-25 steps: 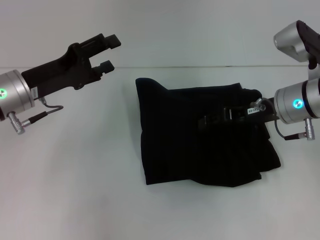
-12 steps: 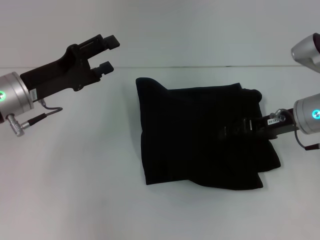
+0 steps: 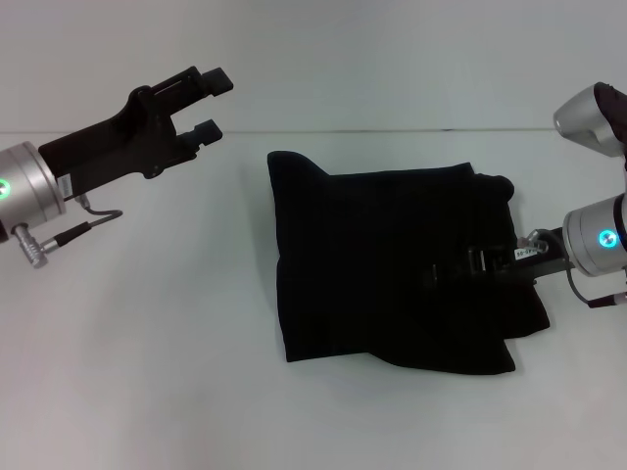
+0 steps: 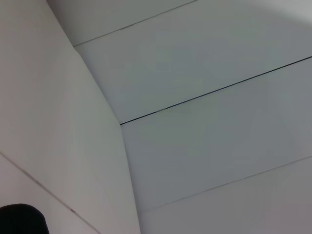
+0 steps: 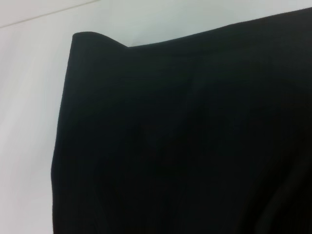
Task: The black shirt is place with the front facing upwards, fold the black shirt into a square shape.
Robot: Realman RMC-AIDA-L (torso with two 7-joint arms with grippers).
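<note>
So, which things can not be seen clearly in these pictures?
- Right gripper, head view: black fingers over the black shirt; open or shut cannot be told.
- Shirt's print and neck label: not visible in any view; only plain black cloth shows on the folded shirt.
- Right wrist view: the shirt fills most of it and runs off the edges.
- Left wrist view: only blank white panels and a bit of the shirt's edge; the left gripper hangs open, raised at the left.

My head looks down on the black shirt (image 3: 392, 269); my right wrist (very close) sees it too.
</note>
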